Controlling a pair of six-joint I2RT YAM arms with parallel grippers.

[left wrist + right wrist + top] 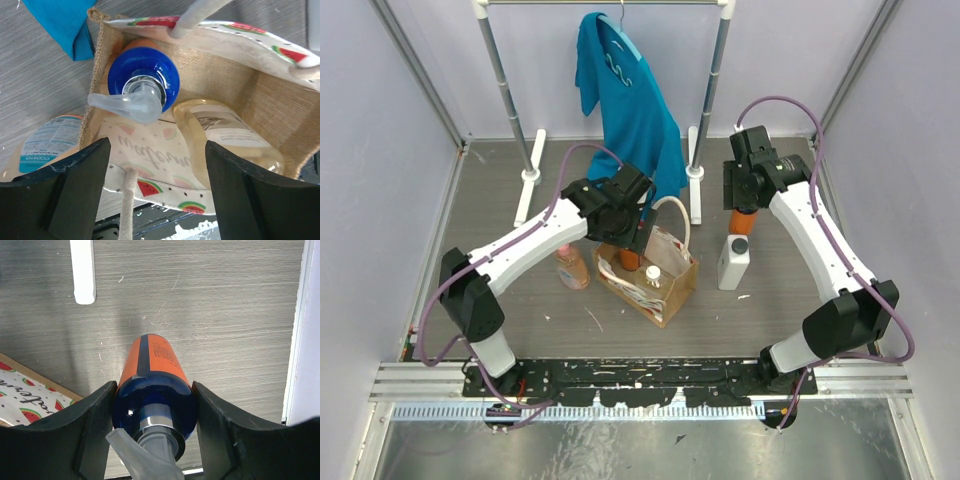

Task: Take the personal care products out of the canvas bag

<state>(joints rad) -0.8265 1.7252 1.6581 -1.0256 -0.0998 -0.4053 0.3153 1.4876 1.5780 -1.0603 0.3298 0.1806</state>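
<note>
The canvas bag (665,285) stands open at mid table. My left gripper (628,238) hangs open over its left end. In the left wrist view that gripper (156,150) is empty above the bag's patterned wall (150,150); inside stand an orange bottle with a blue pump cap (143,80) and a pale yellow bottle (225,137). A peach bottle (572,266) stands outside, left of the bag. My right gripper (745,205) is shut on an upright orange bottle (155,365) with a dark blue cap, right of the bag. A white rectangular bottle (733,262) stands just in front of it.
A clothes rack with white feet (693,190) stands at the back, and a teal garment (630,100) hangs from it down to just behind the bag. One rack foot (82,270) lies beyond the held bottle. A white wall edge (300,330) runs along the right.
</note>
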